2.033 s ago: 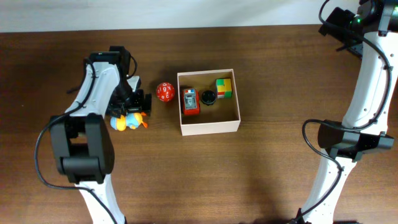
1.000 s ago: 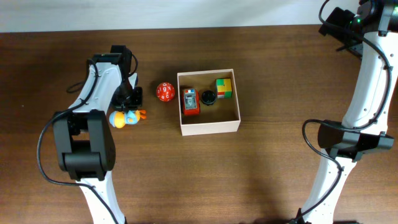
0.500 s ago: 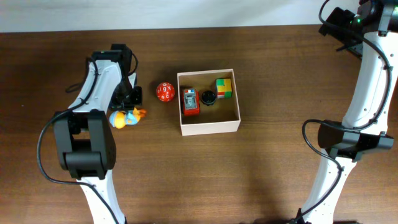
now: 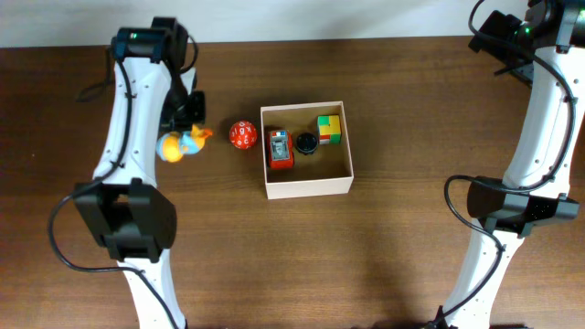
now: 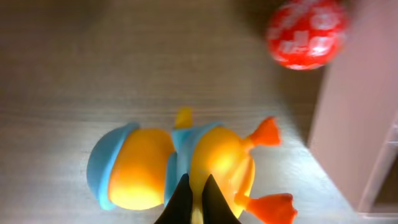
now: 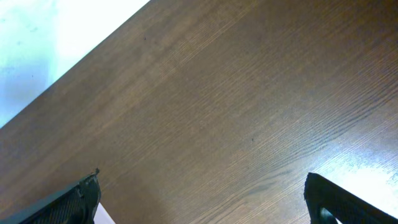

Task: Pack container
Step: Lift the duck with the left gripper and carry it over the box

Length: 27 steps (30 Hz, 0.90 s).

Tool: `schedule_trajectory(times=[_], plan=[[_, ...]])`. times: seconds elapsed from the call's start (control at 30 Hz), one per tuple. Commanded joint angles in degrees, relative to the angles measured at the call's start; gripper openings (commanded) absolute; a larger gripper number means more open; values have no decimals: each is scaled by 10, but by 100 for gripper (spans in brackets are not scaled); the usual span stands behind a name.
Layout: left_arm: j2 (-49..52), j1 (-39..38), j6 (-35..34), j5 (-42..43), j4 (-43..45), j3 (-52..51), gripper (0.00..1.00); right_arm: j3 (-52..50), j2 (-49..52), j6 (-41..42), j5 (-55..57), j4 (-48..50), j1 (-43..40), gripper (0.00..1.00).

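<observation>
Left fingers pressed together, pinching the orange-and-blue toy duck at its middle. Right fingers spread wide, nothing between them. White-walled square cardboard container sits off to one side of the left fingers, past the red numbered ball. Suggest carrying the duck high over the ball and near wall, then releasing low over bare cardboard floor.

White arms, black joints, black cables.
</observation>
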Motion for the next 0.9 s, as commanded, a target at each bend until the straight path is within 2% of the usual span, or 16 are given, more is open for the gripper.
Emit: schedule_trajectory(times=[0.0,0.2,0.33,0.43,0.57,0.87], plan=[[-1,-49,-8,16,-20,66,2,10,-22,7,1,-3,-3,99],[-1,-152,-13,19,-13,105,2,10,-21,7,1,-3,-3,99],[0,-212,-45,12,9,105,2,10,-21,7,1,-3,-3,99],[0,-248,-79,-29,17,105,2,10,-21,7,1,-3,-3,99],[0,-275,-113,-60,12,103,2,10,-21,7,1,-3,-3,99],[0,-281,-127,-61,-14,84,2,10,-21,7,1,-3,-3,99]])
